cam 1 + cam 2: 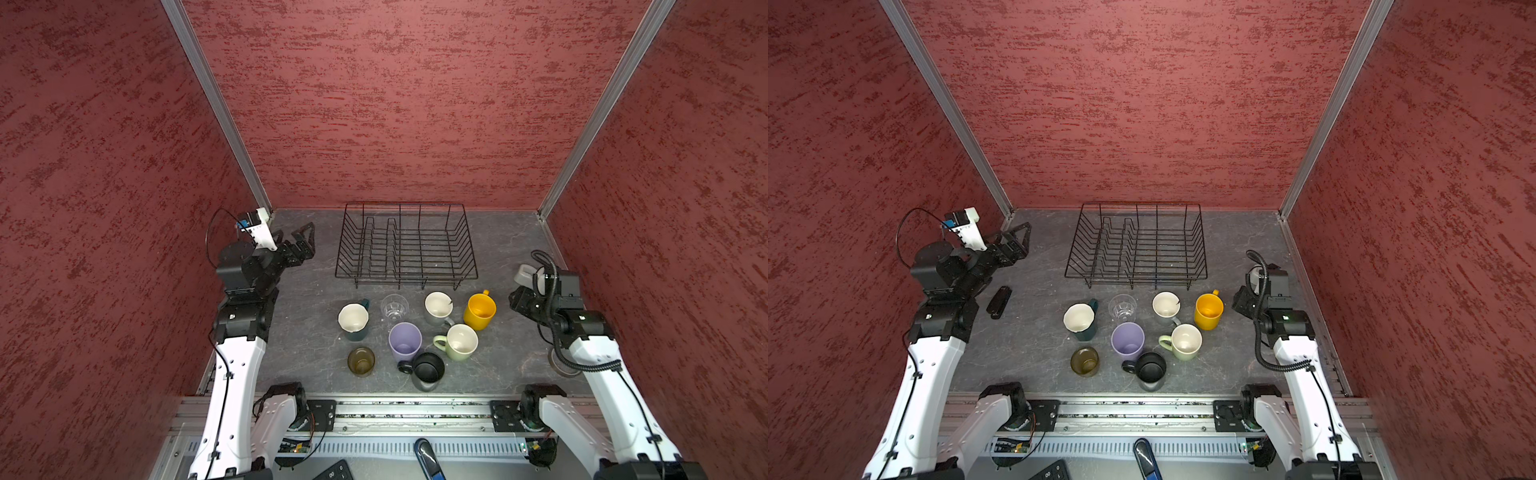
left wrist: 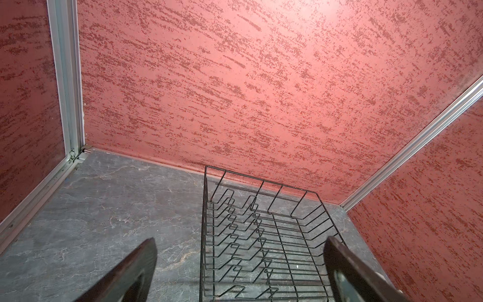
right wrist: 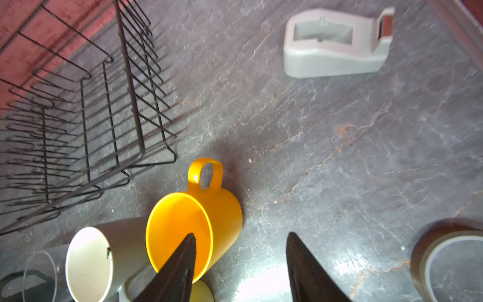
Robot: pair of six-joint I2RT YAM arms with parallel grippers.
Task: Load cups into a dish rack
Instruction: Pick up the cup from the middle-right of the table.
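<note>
grey tabletop (image 1: 311,320) bore the yellow mug (image 1: 480,312) just left of the right gripper (image 3: 241,233), jaws half apart. left gripper (image 2: 241,238) gaped wide.

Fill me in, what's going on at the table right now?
Nothing is loaded yet: the dish rack stands empty, and all eight cups sit upright on the table in front of it. The right gripper, jaws apart, is at the yellow mug. One finger shows over the mug's mouth in the wrist view, but the gripper holds nothing. The left gripper hangs open beside the rack, also empty.
</note>
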